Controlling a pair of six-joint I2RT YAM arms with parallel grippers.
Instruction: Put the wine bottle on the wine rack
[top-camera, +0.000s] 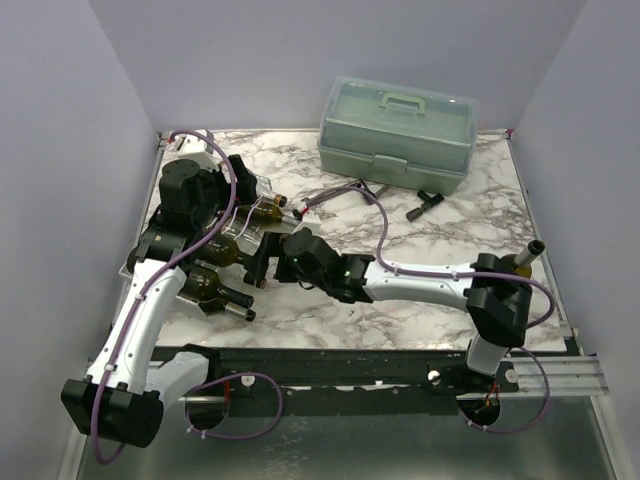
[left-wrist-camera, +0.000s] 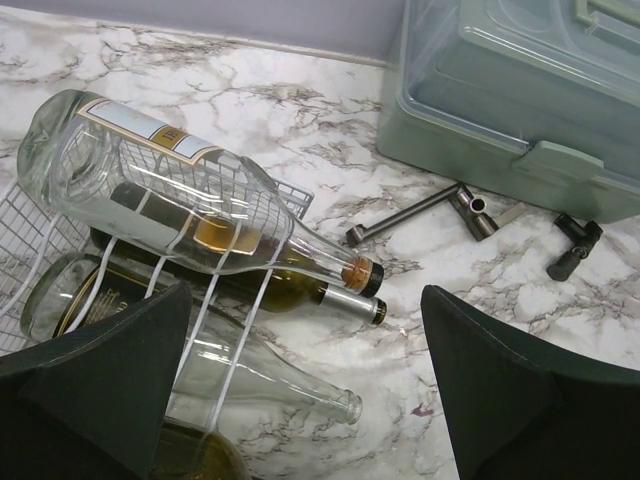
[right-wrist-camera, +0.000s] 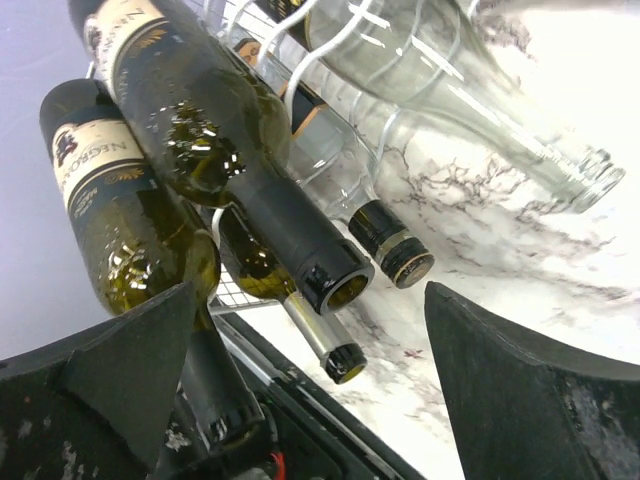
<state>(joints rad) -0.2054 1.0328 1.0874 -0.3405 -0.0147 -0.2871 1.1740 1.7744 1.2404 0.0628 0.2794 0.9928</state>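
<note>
The white wire wine rack (left-wrist-camera: 25, 225) sits along the left edge of the marble worktop (top-camera: 470, 230), loaded with several bottles lying on their sides, necks pointing toward the middle. A clear bottle (left-wrist-camera: 150, 180) with a cork lies across the top of them. The left gripper (left-wrist-camera: 305, 290) hovers above the rack near the far-left corner, its fingers spread wide with nothing between them. The dark wine bottle (right-wrist-camera: 230, 170) lies on the rack among the others, its open mouth facing the right gripper (right-wrist-camera: 310, 290), which is just beside the rack, spread wide and gripping nothing. A pale green toolbox (top-camera: 398, 132) stands at the far edge, with small metal tools (top-camera: 430, 200) in front of it. Another bottle (top-camera: 522, 260) shows near the right edge, behind the right arm.
</note>
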